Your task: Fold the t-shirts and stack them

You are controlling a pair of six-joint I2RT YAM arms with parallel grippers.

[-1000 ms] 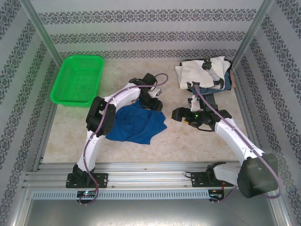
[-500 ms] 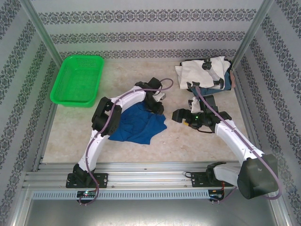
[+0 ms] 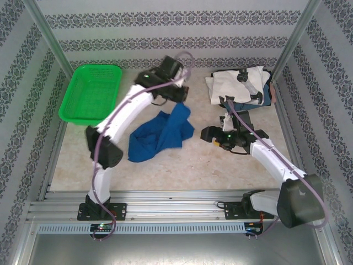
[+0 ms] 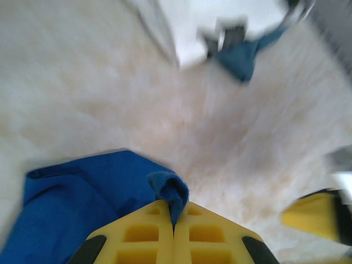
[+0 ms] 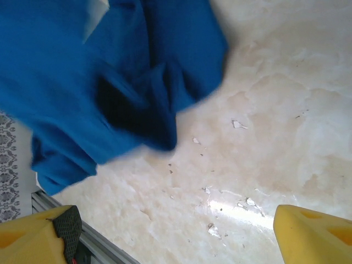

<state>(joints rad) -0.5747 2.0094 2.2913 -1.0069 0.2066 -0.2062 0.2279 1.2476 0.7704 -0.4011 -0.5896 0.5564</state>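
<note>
A pale, marbled beige tabletop (image 3: 209,165) is enclosed on the left, far and right sides by walls (image 3: 165,33) papered in bands of dark ornamental pattern. Aluminium posts (image 3: 48,38) are set at the two far corners. A ribbed metal rail (image 3: 176,200) is laid along the near edge, where both arm bases are bolted. A green mesh basket (image 3: 91,94) is placed at the far left of the table. At the far right a pile is formed by a white t-shirt (image 3: 237,83) with black marks, and bluish-grey cloth (image 3: 266,95) is shown at its right edge.

The royal-blue t-shirt (image 3: 157,132) is found crumpled near the middle of the table, somewhat left of centre. Its far right corner is drawn up toward the far side, where it is clamped by the left gripper (image 3: 179,98). In the left wrist view the yellow fingers (image 4: 143,236) are pressed together, with a fold of blue cloth pinched between their tips. The rest of the shirt is trailed over the table toward the near left.

The right gripper (image 3: 208,134) is held low just to the right of the blue shirt and apart from it. Its fingers (image 5: 311,228) are spread wide, and nothing is held between them. In the right wrist view the blue cloth is seen beyond the parted jaws, blurred.
</note>
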